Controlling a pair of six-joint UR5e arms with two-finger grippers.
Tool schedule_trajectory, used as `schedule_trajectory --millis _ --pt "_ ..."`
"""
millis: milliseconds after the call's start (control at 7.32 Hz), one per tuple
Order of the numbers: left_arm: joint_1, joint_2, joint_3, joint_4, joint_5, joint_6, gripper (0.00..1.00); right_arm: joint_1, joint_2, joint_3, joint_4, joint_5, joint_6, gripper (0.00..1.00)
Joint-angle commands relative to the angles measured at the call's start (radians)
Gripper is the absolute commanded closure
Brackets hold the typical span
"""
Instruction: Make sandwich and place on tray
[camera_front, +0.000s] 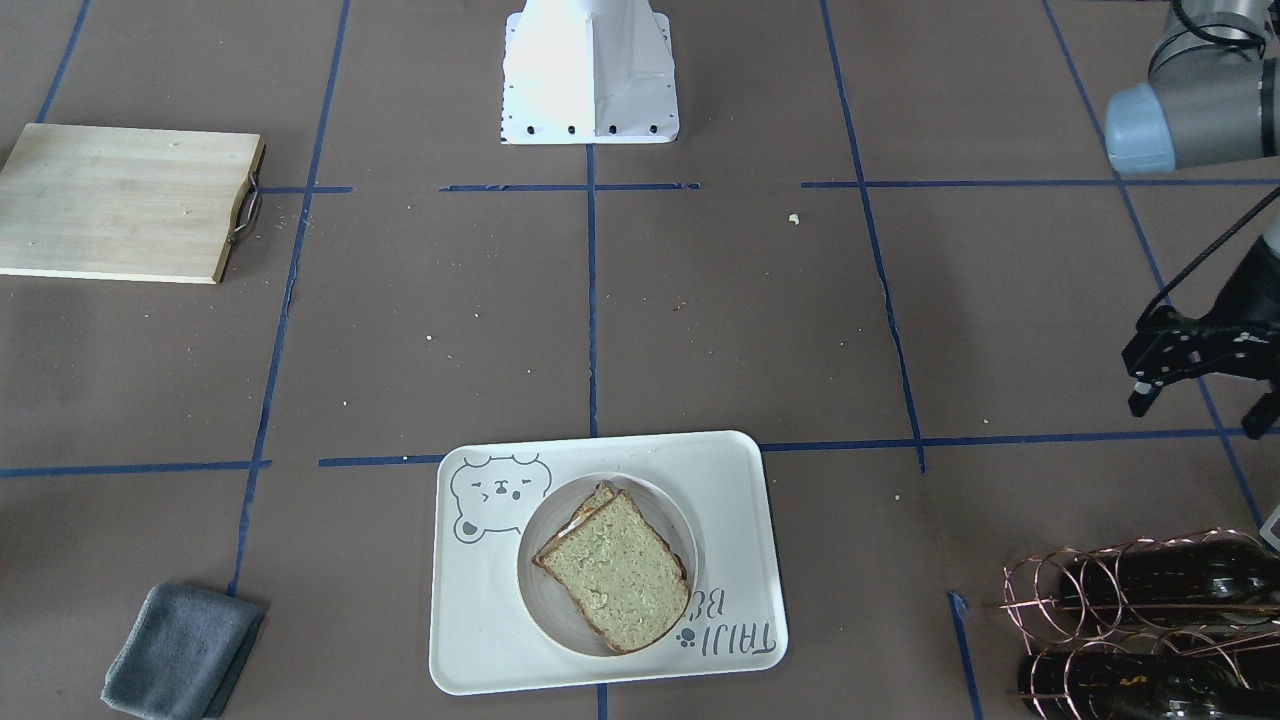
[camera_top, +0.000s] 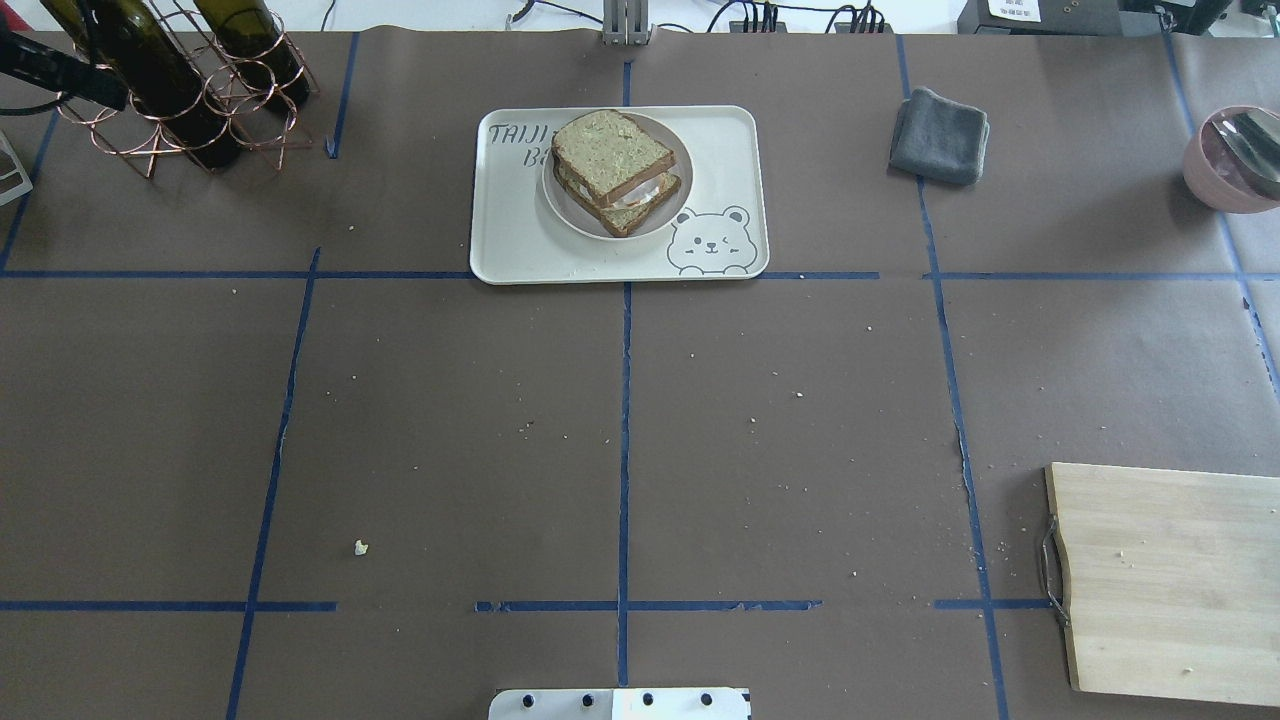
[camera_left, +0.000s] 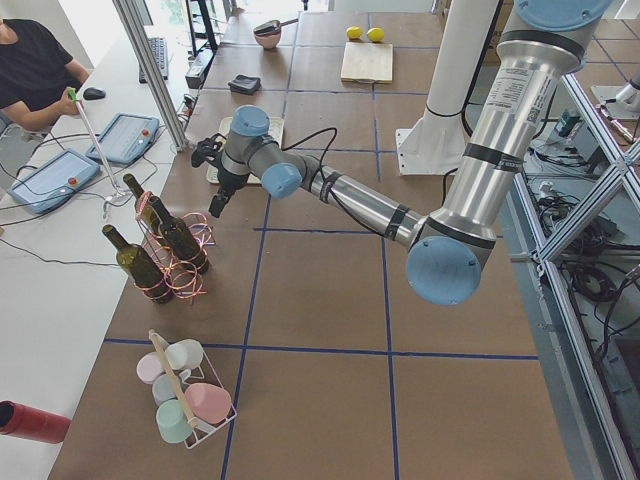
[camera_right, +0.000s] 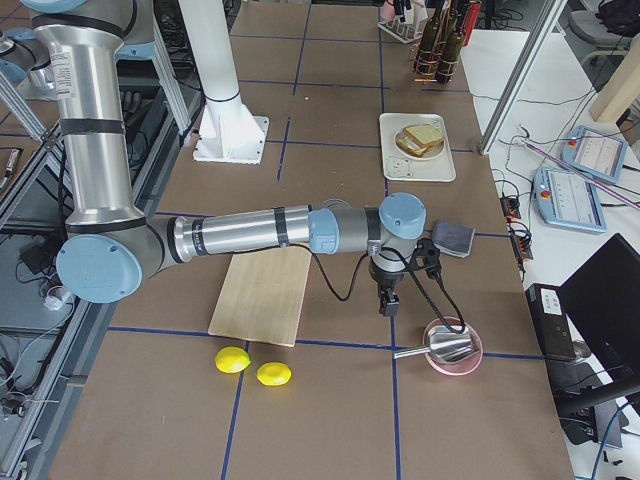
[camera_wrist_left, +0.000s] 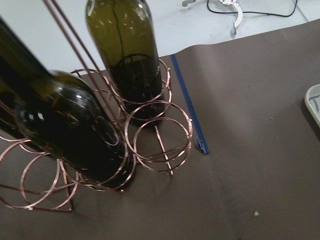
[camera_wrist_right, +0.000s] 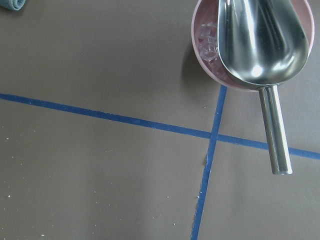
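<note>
Brown paper taped with blue lines covers the bench (camera_top: 450, 400). At its far edge from the robot sits the tray (camera_top: 510, 250), with a round white plate (camera_top: 556, 206) on it. The sandwich (camera_top: 612, 155) lies on that plate, one slice stacked on the other a bit askew, with a sliver of white egg (camera_top: 640, 197) showing between them. Neither arm is anywhere close to it. The left arm (camera_left: 350, 205) drops from its shoulder to a low elbow, and its forearm then runs out nearly level over the bench. Its wrist is turned down just beside the copper bottle rack (camera_front: 1150, 620). The left end effector (camera_front: 1200, 405) hangs there with its two fingers spread wide and nothing between them. The right arm (camera_right: 250, 232) is set much the same way, with its forearm reaching level across the wooden board (camera_right: 262, 292) and the wrist bent downward. The right end effector (camera_right: 389, 296) points at the bench between the grey cloth (camera_right: 452, 238) and the pink bowl (camera_right: 455, 350) holding a metal scoop (camera_right: 440, 343). From where it can be seen, its fingers are parted wide.
</note>
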Motion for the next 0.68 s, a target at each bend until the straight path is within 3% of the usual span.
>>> schedule_trajectory --millis 0,273,547 --pt "-0.038 0.052 0.025 0.054 -0.021 0.149 0.00 0.000 -0.001 0.001 0.000 0.000 0.001 0.00" --pt "-0.063 0.120 0.047 0.060 -0.019 0.154 0.00 0.000 -0.004 -0.001 0.000 0.000 0.002 0.00" --pt "-0.151 0.160 0.044 0.214 -0.077 0.363 0.00 -0.001 -0.002 -0.001 0.000 -0.003 0.002 0.00"
